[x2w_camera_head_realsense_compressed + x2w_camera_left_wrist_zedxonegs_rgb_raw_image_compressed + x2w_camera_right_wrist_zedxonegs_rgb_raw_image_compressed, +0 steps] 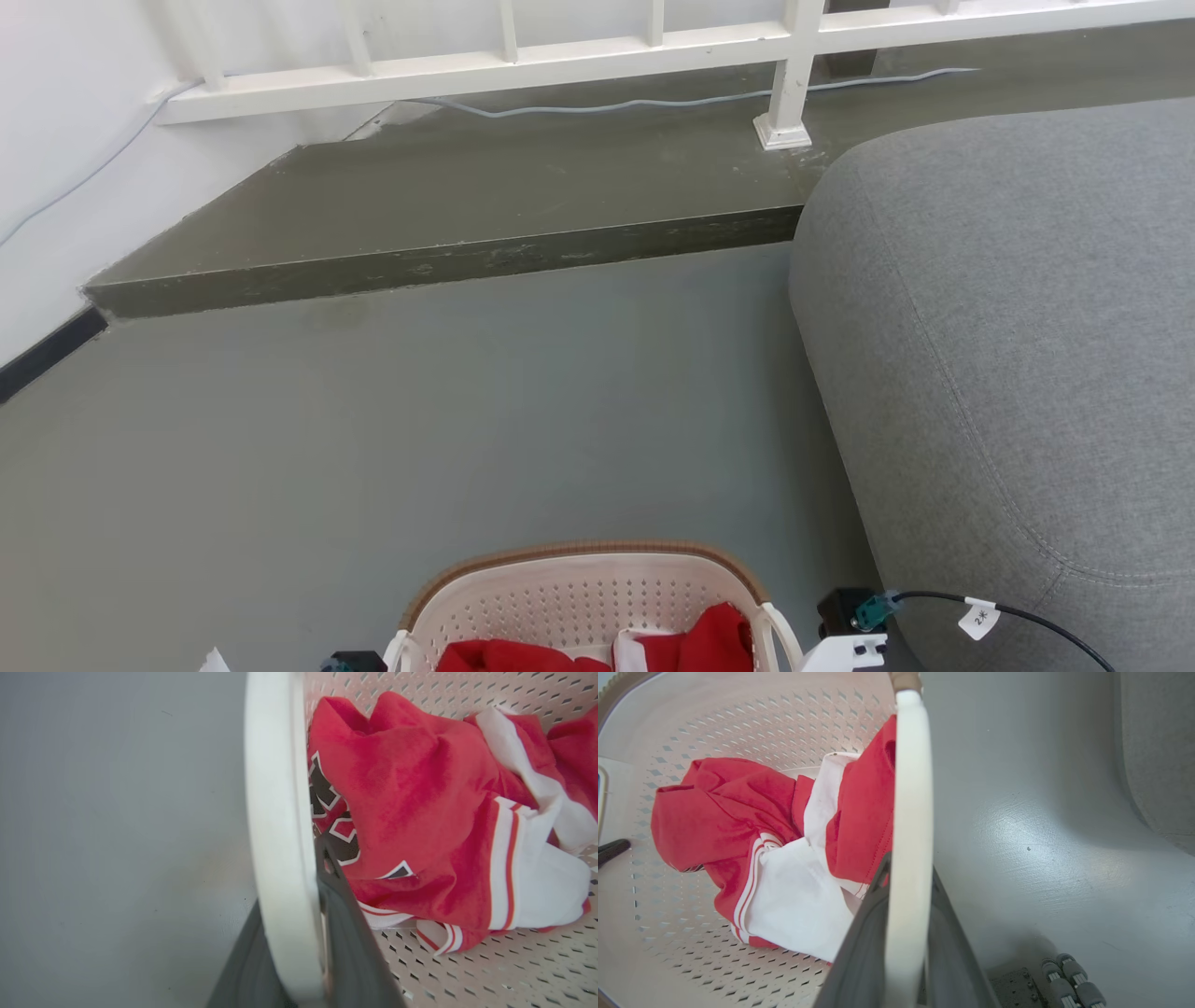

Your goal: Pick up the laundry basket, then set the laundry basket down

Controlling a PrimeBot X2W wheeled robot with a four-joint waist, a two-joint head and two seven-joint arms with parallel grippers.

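Note:
The laundry basket [579, 558] is cream-white and perforated with a brown woven-look rim, and sits at the bottom centre of the head view. Red-and-white clothing [420, 812] lies bunched inside. In the left wrist view my left gripper [294, 877] is shut on the white loop handle [275, 812], with one dark finger [345, 933] inside the loop and the other outside. My right gripper [909, 868] is shut the same way on the opposite white handle [910, 788]. The basket's underside is hidden.
A large grey sofa [1008, 327] fills the right side, close to the basket. Ahead, a raised dark step [448, 257] carries a white railing [560, 56] and a cable. A white wall [56, 140] stands at left. Grey floor [420, 411] lies ahead.

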